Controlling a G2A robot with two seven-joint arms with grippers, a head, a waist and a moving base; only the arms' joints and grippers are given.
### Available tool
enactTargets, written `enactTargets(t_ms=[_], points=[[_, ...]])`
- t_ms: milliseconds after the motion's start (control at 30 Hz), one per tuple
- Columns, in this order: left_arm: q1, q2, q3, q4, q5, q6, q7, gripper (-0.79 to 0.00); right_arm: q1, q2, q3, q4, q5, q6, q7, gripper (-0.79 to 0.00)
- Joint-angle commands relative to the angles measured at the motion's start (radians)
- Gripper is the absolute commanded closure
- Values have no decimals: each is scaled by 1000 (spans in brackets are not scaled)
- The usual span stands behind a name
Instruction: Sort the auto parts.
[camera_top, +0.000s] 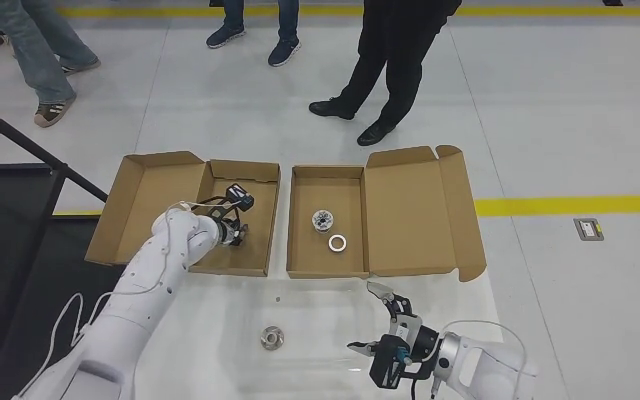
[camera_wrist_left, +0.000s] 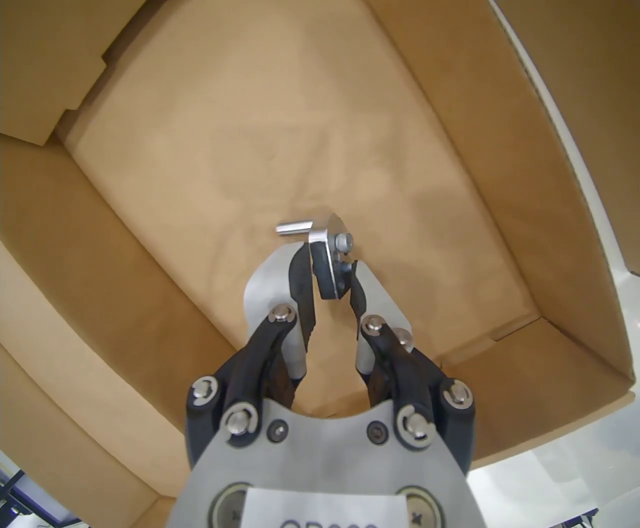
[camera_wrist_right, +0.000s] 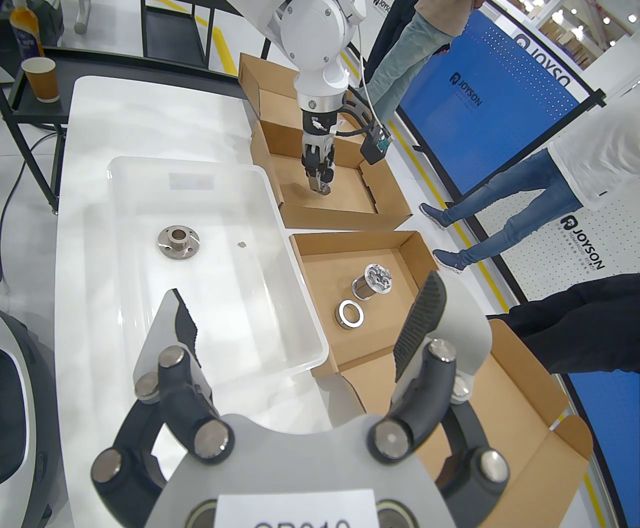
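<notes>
Top view: left gripper (camera_top: 238, 234) hangs inside the left box (camera_top: 245, 170), clenched on a small metal bracket (camera_wrist_left: 327, 250) with a pin sticking out, held well above the cardboard floor. Right gripper (camera_top: 372, 320) sits wide open near a corner of the clear bin (camera_wrist_right: 305, 295). One flange (camera_top: 271, 338) lies in the bin. A ring (camera_top: 338, 242) and a cylinder (camera_top: 321, 219) sit close together in the right box (camera_top: 325, 175).

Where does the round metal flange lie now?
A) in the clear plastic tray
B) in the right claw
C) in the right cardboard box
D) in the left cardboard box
A: the flange lies on the floor of the clear plastic tray.
</notes>
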Motion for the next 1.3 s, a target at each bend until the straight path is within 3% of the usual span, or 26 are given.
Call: enactTargets(t_ms=[0,233,500,600,800,900,967,1067,1267], points=[[-4,-4,-2,13,0,-3,5,-345,0,0,0,0,0,0,0,-785],[-13,-5,-29,24,-7,-25,33,-372,0,0,0,0,0,0,0,-785],[20,35,-127,-81,-69,-166,25,-422,0,0,0,0,0,0,0,-785],[67,67,-189,-180,-104,-285,9,-576,0,0,0,0,0,0,0,-785],[213,135,-320,-436,-178,-475,-87,-579,0,0,0,0,0,0,0,-785],[284,162,-375,-556,-244,-532,-157,-606,0,0,0,0,0,0,0,-785],[340,184,-408,-651,-302,-548,-193,-585,0,0,0,0,0,0,0,-785],[398,222,-395,-751,-326,-562,-178,-600,0,0,0,0,0,0,0,-785],[450,323,-281,-927,-306,-563,-177,-785,0,0,0,0,0,0,0,-785]])
